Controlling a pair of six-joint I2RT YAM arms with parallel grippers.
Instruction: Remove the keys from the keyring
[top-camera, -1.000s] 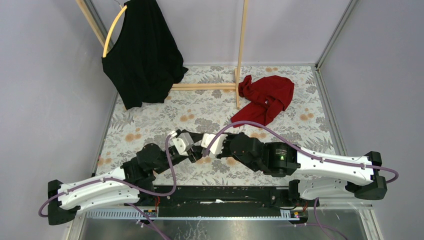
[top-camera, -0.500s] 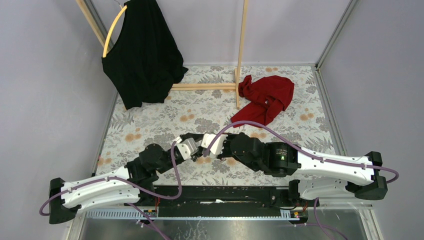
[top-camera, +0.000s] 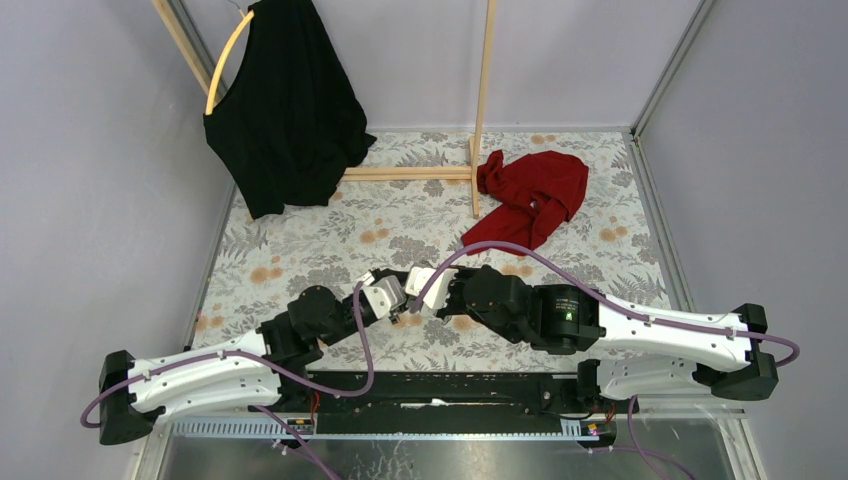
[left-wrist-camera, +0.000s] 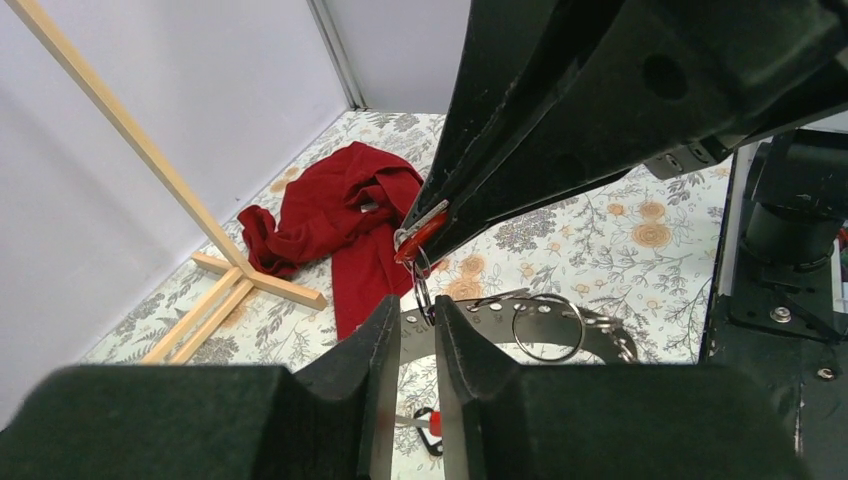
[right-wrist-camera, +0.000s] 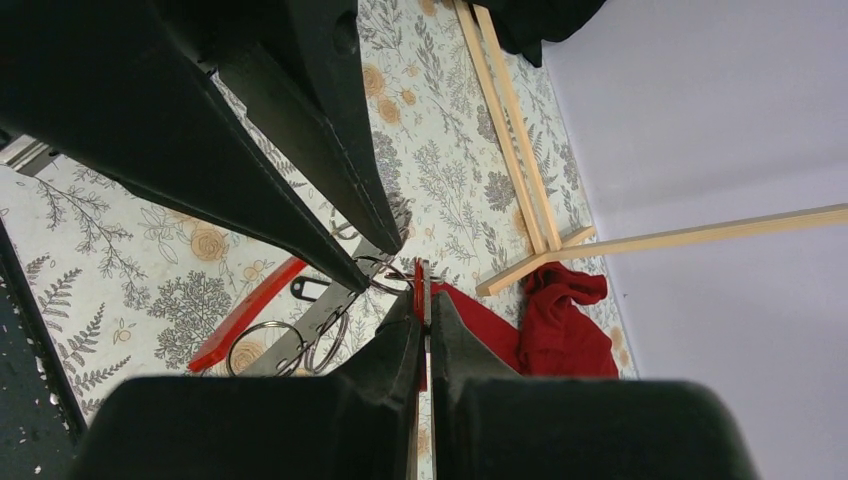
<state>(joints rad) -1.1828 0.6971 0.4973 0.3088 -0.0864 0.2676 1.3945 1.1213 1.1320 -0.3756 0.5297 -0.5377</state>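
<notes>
**Soft, even light fills the robot cell**

Diffuse light keeps the top view bright and sharp, with only faint shadows under the arms on the floral table (top-camera: 300, 230); the black garment (top-camera: 290, 110) reads as flat black. In the wrist views the left gripper (left-wrist-camera: 417, 315) and right gripper (right-wrist-camera: 422, 300) loom as dark, soft-edged, out-of-focus masses. The red tag (left-wrist-camera: 420, 232) pinched in the right gripper is crisp, its metal glinting.

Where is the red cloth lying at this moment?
In the top view, the red cloth lies on the far right part of the table, right beside the foot of the wooden stand.
</notes>
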